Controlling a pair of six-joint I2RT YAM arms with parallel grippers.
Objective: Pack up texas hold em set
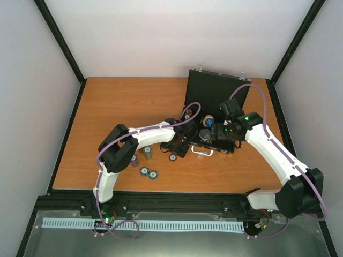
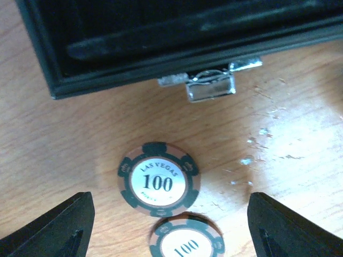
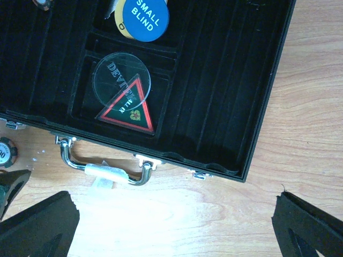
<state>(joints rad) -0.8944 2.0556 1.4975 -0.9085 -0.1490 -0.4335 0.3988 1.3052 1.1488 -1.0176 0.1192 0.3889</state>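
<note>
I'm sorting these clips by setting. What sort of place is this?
Likely a robot lab test cell: a wooden table enclosed by plain white walls and black frame posts, with the left arm and right arm bolted at its near edge.

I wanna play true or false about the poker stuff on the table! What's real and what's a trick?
The black case is closed. False: it is open, lid up.
The blue disc says SMALL BLIND. True.
The poker chip under the left hand says 500. False: it says 100.
The clear dealer disc partly covers the triangular token. True.
The right hand grips the silver handle. False: it is open and holds nothing.
</note>
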